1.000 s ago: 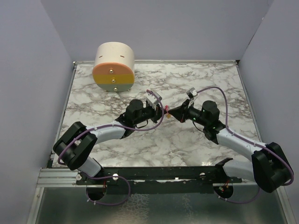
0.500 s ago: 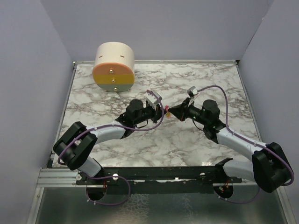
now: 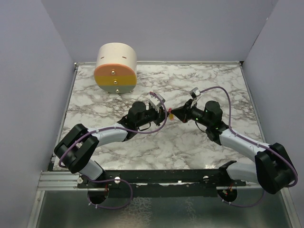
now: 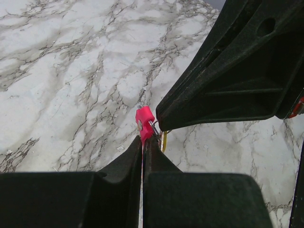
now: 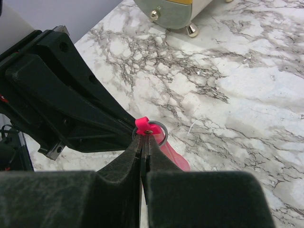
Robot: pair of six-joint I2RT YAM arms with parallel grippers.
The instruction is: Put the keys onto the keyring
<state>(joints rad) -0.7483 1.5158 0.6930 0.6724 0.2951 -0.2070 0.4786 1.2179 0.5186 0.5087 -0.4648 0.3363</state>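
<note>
Left wrist view, left gripper (image 4: pixel 143 141) clamped on the pink keyring (image 4: pixel 144 117) at centre frame, right gripper (image 4: pixel 159 124) pinched on its ring above the yellow keys (image 4: pixel 164 141)

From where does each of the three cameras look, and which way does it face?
Top external: fixed above and behind the arms, facing down on the marble table; both arms show whole, left gripper and right gripper meeting at the pink keyring.
Left wrist: on the left arm, facing along its own shut fingers to the keyring and the right gripper.
Right wrist: on the right arm, facing along its own shut fingers to the left gripper, cream-and-orange cylinder beyond.
Shared: both wrist views show the keyring's pink end.
</note>
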